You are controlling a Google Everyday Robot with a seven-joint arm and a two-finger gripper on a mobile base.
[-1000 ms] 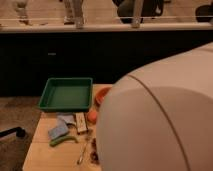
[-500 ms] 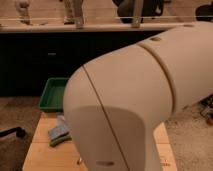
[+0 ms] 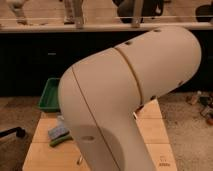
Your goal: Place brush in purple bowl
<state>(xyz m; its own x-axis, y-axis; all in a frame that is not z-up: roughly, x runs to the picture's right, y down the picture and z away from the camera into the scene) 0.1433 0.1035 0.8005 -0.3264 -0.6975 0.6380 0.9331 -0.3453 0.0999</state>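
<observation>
Swung across since a second ago, the pale arm [image 3: 125,100] now blocks most of the counter [image 3: 152,132].

Its bent elbow fills the middle of the view, hiding the end effector, so I cannot tell whether that is spread or pressed together. The brush and the purple bowl are hidden too, somewhere behind the arm. At the left a green tray [image 3: 49,95] sits at the counter's far corner, with a blue-grey cloth [image 3: 57,131] nearer and a small green object [image 3: 61,141] just beside it.
</observation>
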